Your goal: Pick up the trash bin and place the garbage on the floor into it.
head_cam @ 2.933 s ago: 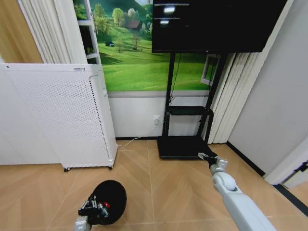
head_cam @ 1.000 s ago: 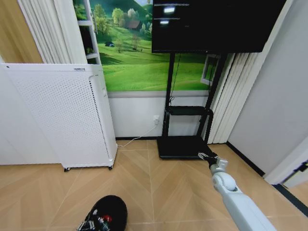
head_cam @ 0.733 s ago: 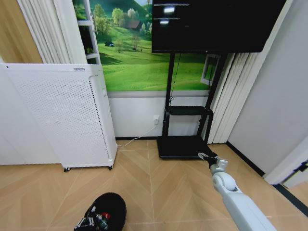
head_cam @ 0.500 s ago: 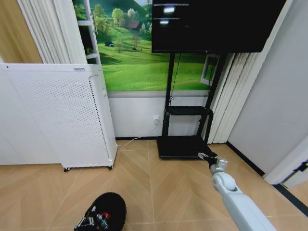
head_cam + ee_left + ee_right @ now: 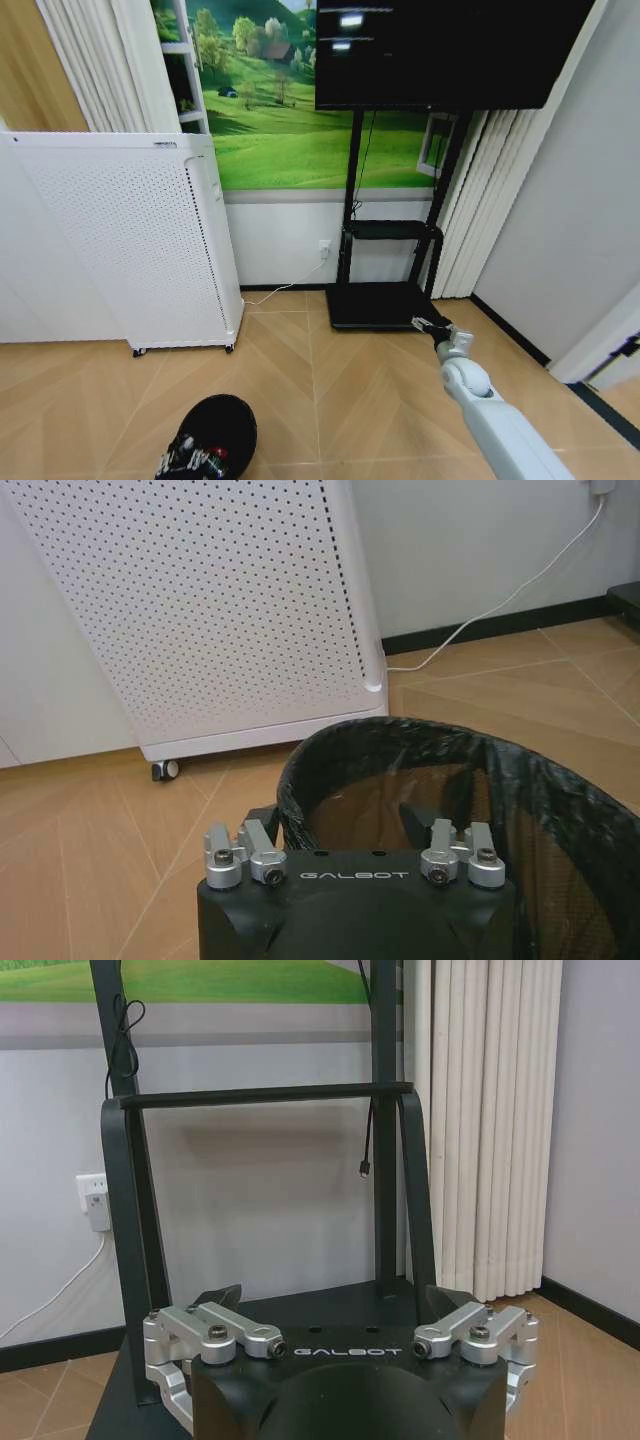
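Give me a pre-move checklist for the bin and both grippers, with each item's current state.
1. Left gripper has its fingers at the rim of the trash bin, one on each side of it: ok.
2. Grip firm enough to carry: not ok, the left gripper is opening.
3. Bin mouth unobstructed, black liner in place: ok.
4. Bin apart from the white perforated appliance: ok.
5. Right gripper open and holding nothing, facing the black TV stand: ok.
6. Garbage located on the floor: not ok, none in sight.
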Motion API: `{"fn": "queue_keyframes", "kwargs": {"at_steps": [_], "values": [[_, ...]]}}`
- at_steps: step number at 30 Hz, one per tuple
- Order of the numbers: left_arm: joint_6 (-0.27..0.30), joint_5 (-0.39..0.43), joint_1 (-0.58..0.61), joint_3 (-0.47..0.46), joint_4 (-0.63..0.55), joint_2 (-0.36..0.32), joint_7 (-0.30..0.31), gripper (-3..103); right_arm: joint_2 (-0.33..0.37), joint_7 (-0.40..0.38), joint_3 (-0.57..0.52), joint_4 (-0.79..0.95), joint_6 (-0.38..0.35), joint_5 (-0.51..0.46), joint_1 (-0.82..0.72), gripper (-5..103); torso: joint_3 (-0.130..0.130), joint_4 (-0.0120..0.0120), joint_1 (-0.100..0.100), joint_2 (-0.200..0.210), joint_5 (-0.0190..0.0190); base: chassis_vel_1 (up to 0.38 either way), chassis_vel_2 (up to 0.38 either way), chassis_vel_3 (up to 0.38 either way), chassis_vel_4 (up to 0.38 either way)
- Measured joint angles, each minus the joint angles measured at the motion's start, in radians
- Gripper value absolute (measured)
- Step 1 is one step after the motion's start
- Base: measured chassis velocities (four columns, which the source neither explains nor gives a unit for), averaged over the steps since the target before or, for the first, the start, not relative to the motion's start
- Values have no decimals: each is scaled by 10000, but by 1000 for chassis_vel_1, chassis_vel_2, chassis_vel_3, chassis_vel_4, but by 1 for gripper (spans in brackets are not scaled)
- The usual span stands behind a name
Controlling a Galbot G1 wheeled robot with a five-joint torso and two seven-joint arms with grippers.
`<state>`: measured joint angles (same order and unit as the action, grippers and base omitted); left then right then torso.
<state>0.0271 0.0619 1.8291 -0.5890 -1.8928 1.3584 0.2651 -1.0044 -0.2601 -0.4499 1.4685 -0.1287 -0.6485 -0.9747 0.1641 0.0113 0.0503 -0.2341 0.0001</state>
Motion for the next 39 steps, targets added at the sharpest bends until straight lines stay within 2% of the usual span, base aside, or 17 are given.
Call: {"fn": "queue_keyframes", "kwargs": {"at_steps": [1, 2, 4, 6, 7, 20, 25, 32, 35, 39], "values": [[-11, -1, -6, -4, -1, -7, 0, 77, 0, 0, 0, 0, 0, 0, 0, 100, 0, 0, 0, -1, 0, 0, 0, 0, 0], [-11, -1, -6, -4, -1, -7, 0, 77, 0, 0, 0, 0, 0, 0, 0, 100, 0, 0, 0, -1, 0, 0, 0, 0, 0], [-36, -20, -25, -6, 11, -15, 0, 88, 0, 0, 0, 0, 0, 0, 0, 100, 0, 0, 0, 0, -1, 0, 0, 0, 0], [-47, -28, -34, -4, 25, -16, 1, 88, 0, 0, 0, 0, 0, 0, 0, 100, 0, 0, 0, 0, -2, 0, 0, 0, 0], [-91, -59, -65, 8, 69, -15, -6, 96, 0, 0, 0, 0, 0, 0, 0, 100, 0, 0, 0, 0, -2, 0, 0, 0, 0], [-148, -186, -157, 110, 73, -12, -28, 98, 0, -1, 0, 0, 0, 0, 0, 100, 0, 0, 0, 0, -1, 0, 0, 0, 0], [-43, -133, -348, -193, -306, -168, -25, 98, 0, -1, 0, 0, 0, 0, 0, 100, 0, -1, 0, 0, -3, 0, 0, 0, 0], [382, 345, -1108, -1114, -1169, -673, 32, 98, 0, 0, 0, 0, 0, 0, 0, 100, 0, 0, 0, 0, -2, 0, 0, 0, 0], [769, 1010, -1760, -1727, -1656, -1296, 39, 98, 1, 0, 0, 0, 0, 0, 0, 100, 0, 0, 0, 0, -1, 0, 0, 0, 0], [1003, 1457, -2115, -1950, -1842, -1591, 45, 99, 0, 0, 0, 0, 0, 0, 0, 100, 1, -1, 0, 0, -2, 0, 0, 0, 0]]}}
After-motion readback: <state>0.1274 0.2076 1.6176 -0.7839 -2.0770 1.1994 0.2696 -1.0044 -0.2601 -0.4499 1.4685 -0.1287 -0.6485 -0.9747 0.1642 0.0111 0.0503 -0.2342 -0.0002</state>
